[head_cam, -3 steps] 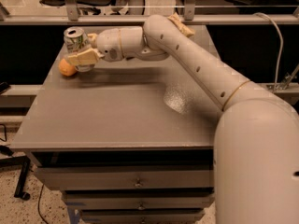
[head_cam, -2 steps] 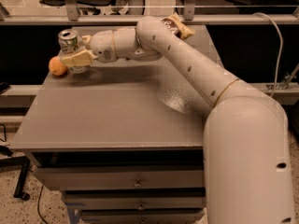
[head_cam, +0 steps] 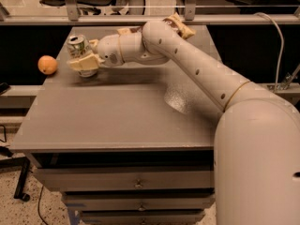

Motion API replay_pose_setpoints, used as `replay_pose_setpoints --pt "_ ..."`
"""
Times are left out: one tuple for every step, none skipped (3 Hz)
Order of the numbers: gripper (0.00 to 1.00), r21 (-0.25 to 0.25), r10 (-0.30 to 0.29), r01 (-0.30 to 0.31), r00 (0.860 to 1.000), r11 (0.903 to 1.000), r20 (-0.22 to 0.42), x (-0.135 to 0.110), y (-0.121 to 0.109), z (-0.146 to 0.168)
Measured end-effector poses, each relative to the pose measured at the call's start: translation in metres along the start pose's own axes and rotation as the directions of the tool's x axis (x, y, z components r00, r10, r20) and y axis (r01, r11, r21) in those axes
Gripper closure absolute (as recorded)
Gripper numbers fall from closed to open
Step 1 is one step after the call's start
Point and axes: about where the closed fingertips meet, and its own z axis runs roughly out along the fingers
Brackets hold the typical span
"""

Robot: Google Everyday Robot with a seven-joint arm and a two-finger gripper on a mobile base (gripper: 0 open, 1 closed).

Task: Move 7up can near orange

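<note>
The 7up can (head_cam: 77, 46), silver-topped with green and white sides, stands upright near the table's far left corner. My gripper (head_cam: 85, 63) is at the can, with its cream fingers (head_cam: 78, 63) closed around the can's lower half. The arm reaches in from the right across the table's back. The orange (head_cam: 47, 64) is to the left of the can, about a can's width from the gripper. It sits right at the table's left edge and seems to hang partly over it.
The grey table (head_cam: 117, 121) stands on a drawer cabinet (head_cam: 136, 184). A brown and cream chip bag (head_cam: 177, 25) lies at the back, partly hidden behind the arm. A shiny wet-looking patch (head_cam: 180, 97) is right of centre. A railing runs behind the table.
The orange has rolled left, from beside the gripper's fingers to the table's left edge. The gripper stays on the can, and the gap between it and the orange has widened.
</note>
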Motion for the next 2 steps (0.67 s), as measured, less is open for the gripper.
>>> replay_pose_setpoints --pt "0.83 0.006 0.011 -0.011 1.0 0.9999 0.002 0.0057 -0.0004 -0.0019" --pt "0.59 0.005 0.019 -0.019 1.0 0.9998 0.008 0.0091 -0.0001 -0.0016"
